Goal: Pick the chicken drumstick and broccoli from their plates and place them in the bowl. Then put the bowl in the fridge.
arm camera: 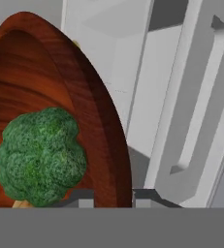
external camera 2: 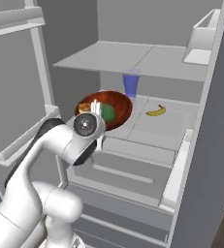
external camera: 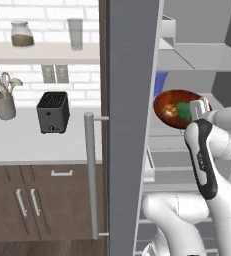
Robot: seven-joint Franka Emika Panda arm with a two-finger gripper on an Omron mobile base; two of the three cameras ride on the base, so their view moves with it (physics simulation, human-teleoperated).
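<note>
Hand view, bottom edge: the gripper (arm camera: 113, 197) has its two dark tips clamped on the rim of the wooden bowl (arm camera: 91, 116), which rises up the left of the frame, tilted on edge to this camera. Inside it sits the broccoli (arm camera: 40, 155), lower left, with a sliver of something tan just under it, too cut off to name. Pale fridge (arm camera: 181, 97) shelving fills the right side. Right base view, centre left: the white arm reaches up from the lower left and its wrist covers the near rim of the bowl (external camera 2: 114, 109); within lie the broccoli (external camera 2: 107, 113) and, at its left, the golden chicken drumstick (external camera 2: 84, 107), partly masked by the hand. The bowl is held at the front of a middle fridge shelf (external camera 2: 157, 127); whether it rests on the shelf is unclear. Farther back on that shelf lie a banana (external camera 2: 155, 111) and a blue cup (external camera 2: 130, 84). Left base view: the open fridge door (external camera: 129, 125) with its bar handle (external camera: 90, 175) hides most of the interior; at far left stand a toaster (external camera: 53, 111) and a utensil holder (external camera: 4, 102).
</note>
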